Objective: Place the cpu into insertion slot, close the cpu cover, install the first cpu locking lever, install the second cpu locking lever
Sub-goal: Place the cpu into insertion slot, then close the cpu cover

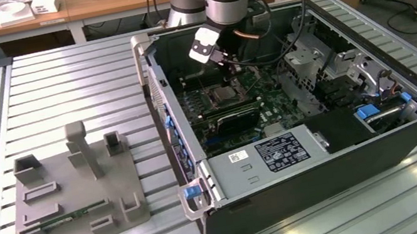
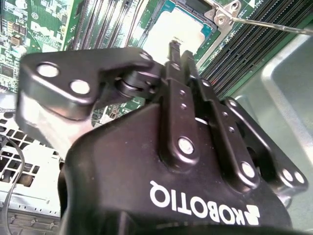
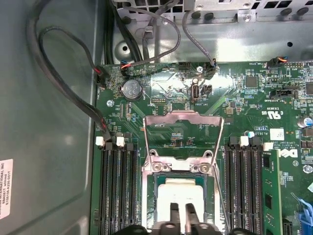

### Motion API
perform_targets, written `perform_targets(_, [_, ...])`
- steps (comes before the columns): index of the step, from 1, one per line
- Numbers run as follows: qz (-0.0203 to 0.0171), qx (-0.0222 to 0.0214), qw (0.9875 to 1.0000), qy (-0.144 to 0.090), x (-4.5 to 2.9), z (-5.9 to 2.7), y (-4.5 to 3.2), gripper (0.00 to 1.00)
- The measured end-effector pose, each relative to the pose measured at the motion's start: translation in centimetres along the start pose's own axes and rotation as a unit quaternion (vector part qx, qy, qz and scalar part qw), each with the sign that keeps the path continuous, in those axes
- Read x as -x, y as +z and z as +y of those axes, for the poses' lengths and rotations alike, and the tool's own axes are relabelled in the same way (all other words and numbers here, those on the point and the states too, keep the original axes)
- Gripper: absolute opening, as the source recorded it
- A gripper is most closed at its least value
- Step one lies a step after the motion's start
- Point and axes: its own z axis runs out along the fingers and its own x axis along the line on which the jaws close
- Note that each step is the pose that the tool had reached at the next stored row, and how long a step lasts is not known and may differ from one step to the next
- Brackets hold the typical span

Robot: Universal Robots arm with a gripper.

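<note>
Cpu (image 3: 180, 192) sits flat in the insertion slot (image 3: 157, 183), silvery top up, and we see it directly below the jaws in both wrist views. In the second wrist view the cpu (image 2: 171, 32) shows as a bright square just past the fingertips. The gripper (image 3: 182, 208) hangs over the near half of the chip. Its fingers (image 3: 173, 213) are drawn almost together, with only a sliver of gap between them, and we see nothing held in that gap. Whether the tips touch the chip's top we cannot tell.

Beyond the jaws, on the far side of the cpu, the cpu cover (image 3: 184, 117) is swung open and lies clear of the chip, hinged at the slot's far edge, with green circuit board (image 3: 161, 93) showing through its window. To one side of the jaws in the second wrist view, a thin metal lever (image 2: 274, 25) stands free, angled away from the slot. Long black memory slots (image 3: 117, 191) run on both sides of the jaws, flanking the slot.

In the exterior view we see the gripper (image 1: 226, 71) reaching down into the open computer case (image 1: 327, 167), just above the slot. The case lies on a ribbed metal table (image 1: 67, 83), and a grey fixture tray (image 1: 68, 191) sits well apart from the jaws.
</note>
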Motion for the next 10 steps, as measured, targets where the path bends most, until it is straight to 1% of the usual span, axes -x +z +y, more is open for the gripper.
perform_targets(1, [-0.0001,0.0,1.0,0.0,0.0,0.0,-0.01,0.18])
perform_targets(2, [0.0,0.0,1.0,0.0,0.0,0.0,-0.01,0.12])
perform_targets(4, [0.0,0.0,1.0,0.0,0.0,0.0,-0.01,0.11])
perform_targets(10, [-0.0001,-0.0001,1.0,0.0,0.0,0.01,-0.12,0.11])
